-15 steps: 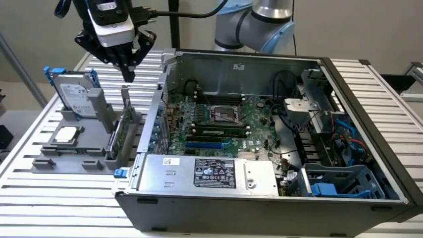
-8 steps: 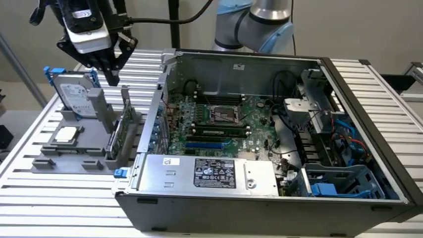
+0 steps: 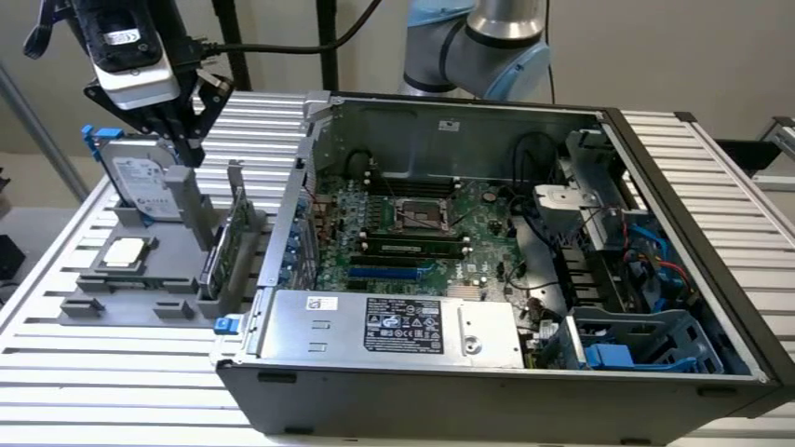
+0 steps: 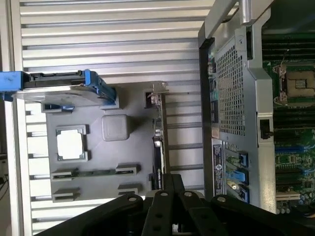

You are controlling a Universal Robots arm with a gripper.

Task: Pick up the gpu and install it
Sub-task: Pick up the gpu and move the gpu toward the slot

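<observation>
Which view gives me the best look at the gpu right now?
Exterior view: the gpu stands upright in the grey holder, its board face visible. The wrist view catches it edge-on, a thin strip.

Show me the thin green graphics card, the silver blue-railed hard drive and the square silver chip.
graphics card (image 3: 222,261): exterior view, circuit-board face
hard drive (image 3: 143,179): exterior view, labelled face
chip (image 3: 127,251): exterior view, top face

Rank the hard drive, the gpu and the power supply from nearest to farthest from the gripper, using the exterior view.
1. hard drive, upright, right by the gripper.
2. gpu, on edge beside the case.
3. power supply, inside the case.
</observation>
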